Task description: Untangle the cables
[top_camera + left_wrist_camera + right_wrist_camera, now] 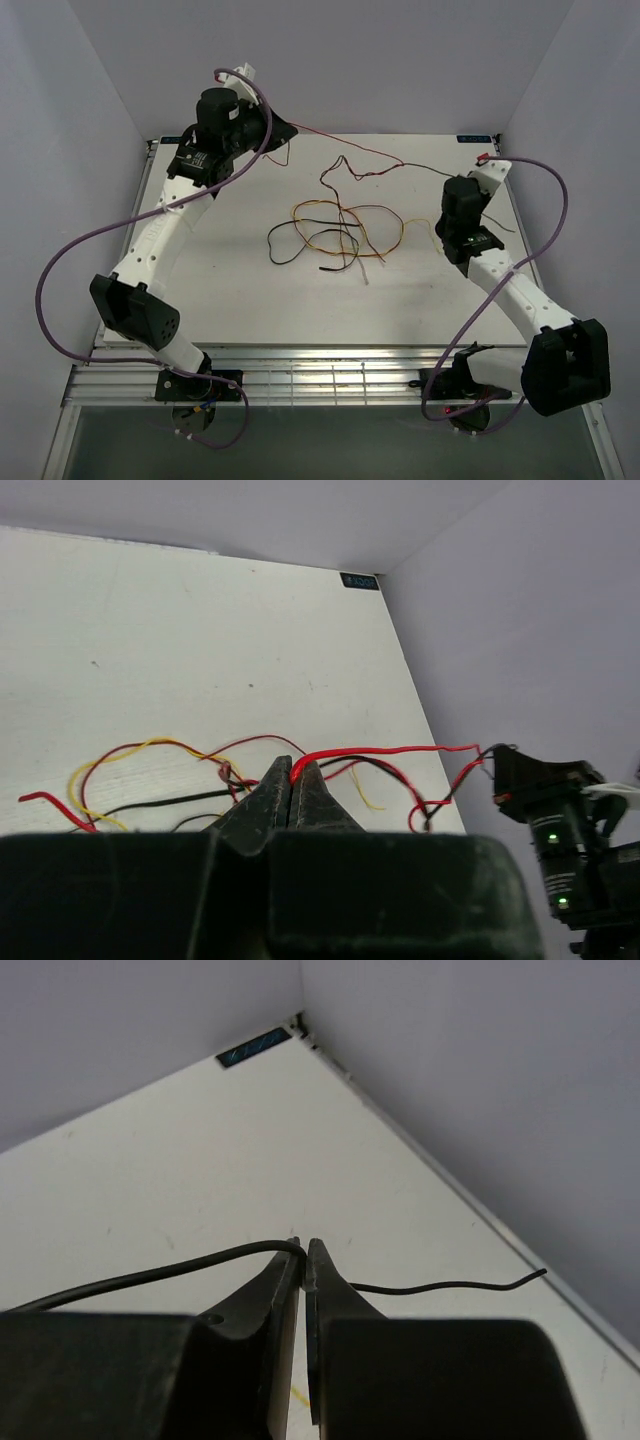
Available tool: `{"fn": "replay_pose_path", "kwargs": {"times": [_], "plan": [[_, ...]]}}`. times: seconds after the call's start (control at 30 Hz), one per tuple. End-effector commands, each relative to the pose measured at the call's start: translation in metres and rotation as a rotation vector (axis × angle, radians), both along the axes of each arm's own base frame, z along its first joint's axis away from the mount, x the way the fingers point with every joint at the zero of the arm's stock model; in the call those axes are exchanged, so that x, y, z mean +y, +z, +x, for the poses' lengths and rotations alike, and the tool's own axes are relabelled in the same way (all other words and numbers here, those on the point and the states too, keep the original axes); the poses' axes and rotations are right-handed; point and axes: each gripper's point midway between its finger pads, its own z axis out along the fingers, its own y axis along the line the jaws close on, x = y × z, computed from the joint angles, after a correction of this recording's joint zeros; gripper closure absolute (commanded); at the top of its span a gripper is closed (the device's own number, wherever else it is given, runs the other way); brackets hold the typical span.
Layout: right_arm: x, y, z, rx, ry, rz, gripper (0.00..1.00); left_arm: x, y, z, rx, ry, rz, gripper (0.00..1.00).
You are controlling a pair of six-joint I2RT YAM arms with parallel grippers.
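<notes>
Cables (pixel 338 228): left tool (pixel 291 780) pinches red cable (pixel 370 750), right tool (pixel 304 1255) black cable (pixel 150 1273).

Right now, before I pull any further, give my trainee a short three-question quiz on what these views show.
1. True or false: the left gripper is open and empty.
2. Which cable does the right gripper pinch? A red, B black, C yellow.
3. Fill in: the cable that neither gripper holds is ____.

Key
1. False: it is shut on the red cable.
2. B: the black cable runs through its closed fingertips.
3. Yellow: the yellow cable lies loose on the table.
</notes>
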Motion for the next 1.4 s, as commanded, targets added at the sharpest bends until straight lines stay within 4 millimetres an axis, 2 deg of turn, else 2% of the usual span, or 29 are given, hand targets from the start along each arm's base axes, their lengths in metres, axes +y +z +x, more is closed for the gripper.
{"fn": "replay_pose_path", "kwargs": {"times": [0.0,0.03,0.1,0.13,0.2,0.23,0.27,0.3,0.37,0.4,0.47,0.5,0.63,0.9,1.1,1.23,1.27,1.33,1.37], "plan": [[-0.056,0.063,-0.002,-0.076,-0.199,-0.15,0.92,0.057,0.075,-0.006,-0.205,0.182,0.021,1.0],[-0.061,0.091,0.006,-0.151,-0.219,-0.148,0.92,0.064,0.083,-0.007,-0.226,0.207,0.026,1.0],[-0.067,0.114,0.014,-0.144,-0.228,-0.214,0.92,0.091,0.094,-0.004,-0.254,0.291,0.047,1.0],[-0.072,0.145,0.017,-0.212,-0.234,-0.212,0.92,0.1,0.104,-0.005,-0.273,0.313,0.045,1.0],[-0.078,0.172,0.022,-0.25,-0.227,-0.237,0.92,0.127,0.11,0.0,-0.28,0.37,0.061,1.0],[-0.083,0.196,0.023,-0.288,-0.228,-0.248,0.92,0.137,0.126,-0.002,-0.311,0.396,0.059,1.0],[-0.086,0.208,0.023,-0.308,-0.225,-0.255,0.92,0.147,0.124,0.002,-0.3,0.421,0.074,1.0],[-0.087,0.218,0.024,-0.321,-0.224,-0.263,0.92,0.17,0.127,0.007,-0.303,0.495,0.091,1.0],[-0.094,0.246,0.019,-0.359,-0.236,-0.287,0.92,0.189,0.137,0.008,-0.317,0.542,0.096,1.0],[-0.096,0.252,0.018,-0.365,-0.242,-0.295,0.92,0.206,0.134,0.014,-0.307,0.583,0.11,1.0],[-0.101,0.267,0.014,-0.374,-0.251,-0.324,0.92,0.218,0.135,0.016,-0.298,0.613,0.117,1.0],[-0.103,0.27,0.012,-0.376,-0.255,-0.331,0.92,0.243,0.13,0.019,-0.282,0.665,0.121,1.0],[-0.108,0.27,0.012,-0.354,-0.256,-0.35,0.92,0.26,0.119,0.023,-0.256,0.686,0.108,1.0],[-0.128,0.249,0.017,-0.284,-0.281,-0.366,0.92,0.303,0.098,0.024,-0.198,0.78,0.12,1.0],[-0.116,0.23,0.036,-0.241,-0.171,-0.357,0.92,0.3,0.069,0.03,-0.141,0.708,0.136,1.0],[-0.118,0.224,0.04,-0.205,-0.185,-0.369,0.92,0.316,0.048,0.03,-0.072,0.765,0.178,1.0],[-0.129,0.222,0.037,-0.195,-0.205,-0.373,0.92,0.319,0.046,0.029,-0.068,0.77,0.189,1.0],[-0.112,0.22,0.046,-0.214,-0.076,-0.388,0.92,0.304,0.044,0.028,-0.086,0.668,0.216,1.0],[-0.103,0.21,0.046,-0.206,-0.013,-0.371,0.92,0.292,0.035,0.029,-0.078,0.595,0.211,1.0]]}}
